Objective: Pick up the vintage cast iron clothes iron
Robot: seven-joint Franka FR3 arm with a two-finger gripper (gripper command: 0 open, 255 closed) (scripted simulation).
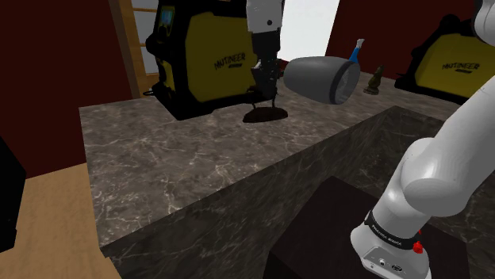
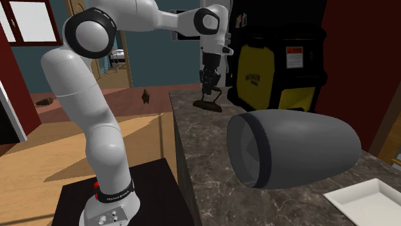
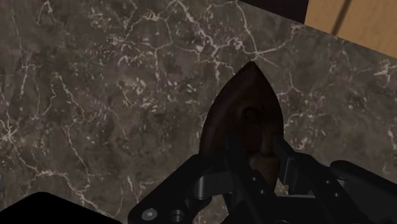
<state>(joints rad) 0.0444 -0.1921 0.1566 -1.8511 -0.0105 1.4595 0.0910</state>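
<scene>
Jaws, nearest the wrist camera: they come down from above, 1 on each side of the handle of the iron (image 3: 245, 118), and appear clamped on it. The iron sits sole-flat on the table (image 3: 95, 95), close to its edge, with its pointed end away from the hand. The handle is gripped as the 1 part narrow enough to clasp. Judgement: grasp made, lift not yet begun.

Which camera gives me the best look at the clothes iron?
The wrist view: it looks straight down on the dark iron, showing its pointed outline against the veined counter. The shoulder and second exterior views show it small, dark and side-on, far along the counter.
</scene>
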